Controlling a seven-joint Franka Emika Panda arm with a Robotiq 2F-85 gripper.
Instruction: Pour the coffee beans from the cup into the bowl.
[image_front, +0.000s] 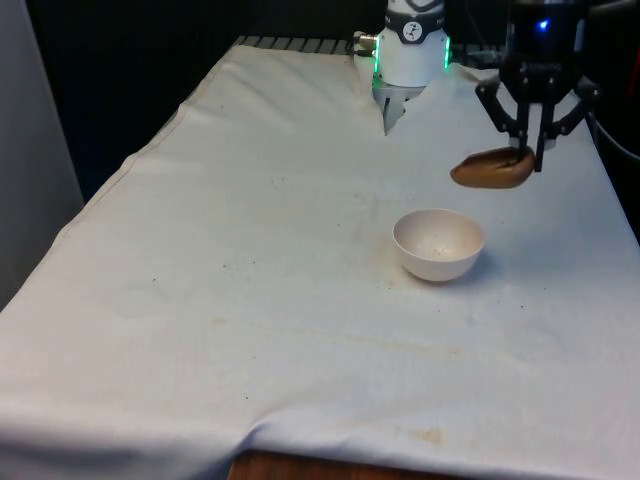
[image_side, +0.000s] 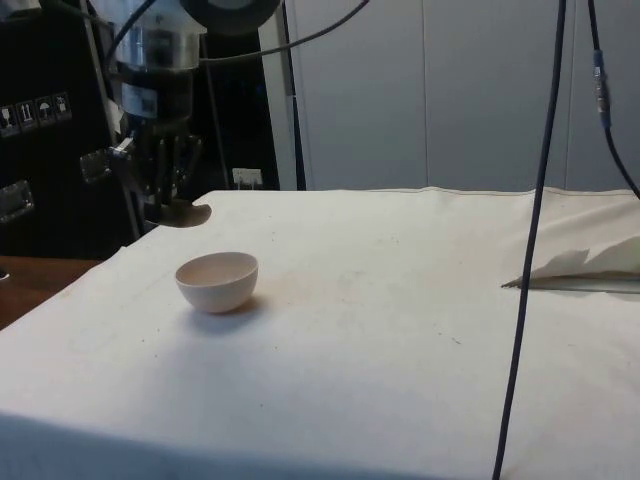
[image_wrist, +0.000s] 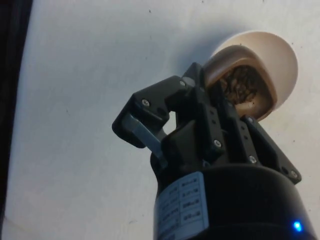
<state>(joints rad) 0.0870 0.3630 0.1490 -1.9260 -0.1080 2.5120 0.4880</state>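
The cup (image_front: 492, 170) is held in the air, roughly level with its opening facing up, and coffee beans (image_wrist: 241, 86) are seen inside it in the wrist view, so the pour is judged to be started at most and not finished. A few specks may lie in the bowl (image_front: 438, 243), but this cannot be told for sure; most of the beans are taken to be left to pour. The cup is clamped at its rim between the fingers of the gripper (image_front: 527, 150), hanging just below them. The bowl stands on the white cloth (image_front: 250, 280), below the cup and slightly towards the front view's left and near side.
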